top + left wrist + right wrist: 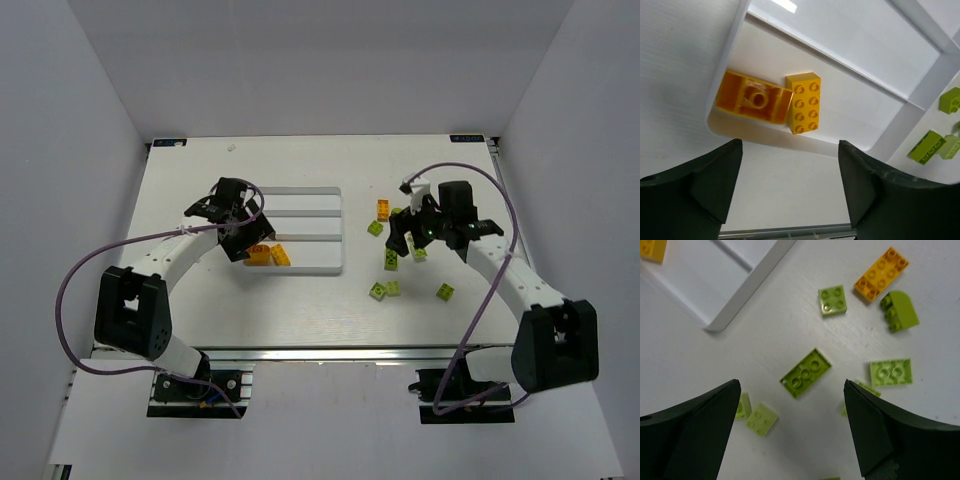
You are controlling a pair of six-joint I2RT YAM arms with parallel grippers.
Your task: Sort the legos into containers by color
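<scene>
From where I stand, the right gripper (790,395) hangs over the scatter of loose bricks to the right of the tray (305,225). Its dark fingers are spread wide, with nothing between them. Under the gap lies a lime brick (805,372), flat on the table (200,170), hollow underside up and turned diagonally to the fingers. That looks like the piece to go for.

To take it cleanly, I'd say the wrist should twist until the pads face the brick's long smooth sides. Then it can come straight down and close across the narrow width (the hollow underside faces up). Its neighbours are near but apart from it: a small pale square (761,418) by one finger and a pale plate (891,372) by the other. A crooked descent could nudge them.

The left gripper (790,167) hovers over the left end of the near compartment (315,258), its jaws also wide apart and empty. Two bricks touch there: a studs-up orange brick (803,103), glossy and hard-edged, and a flipped orange brick (752,98) showing its hollow, slightly translucent underside. A loose orange brick (881,274) lies on the table beside a domed darker green piece (898,311). The tray is smooth white plastic with low ridges and rounded corners.
</scene>
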